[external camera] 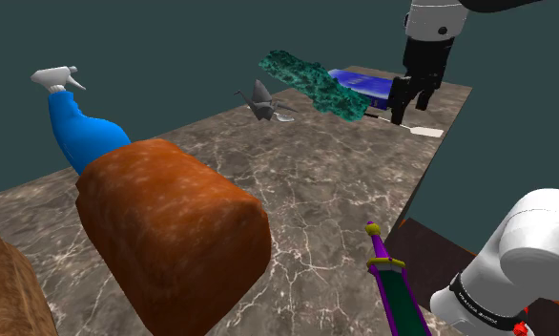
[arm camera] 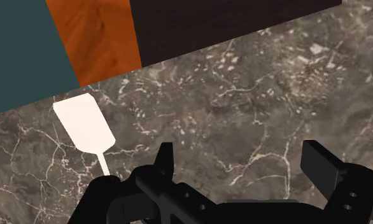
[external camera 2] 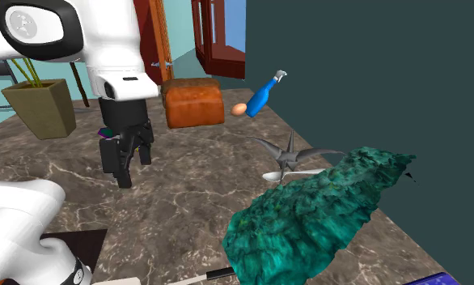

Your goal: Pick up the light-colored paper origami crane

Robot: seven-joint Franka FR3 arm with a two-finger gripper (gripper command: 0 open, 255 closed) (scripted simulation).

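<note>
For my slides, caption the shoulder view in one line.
Open black gripper over the far end of the marble table, beside a white spatula, apart from the grey origami crane.

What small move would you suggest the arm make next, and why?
Probably carry the open gripper toward the shoulder view's left, to above the grey crane: it hangs over bare tabletop beside a white spatula, well apart from the crane.

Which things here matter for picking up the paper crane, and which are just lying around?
For the job:
grey crane
gripper, open

Lying about:
bread loaf
blue spray bottle
white spatula
spoon
egg
</note>
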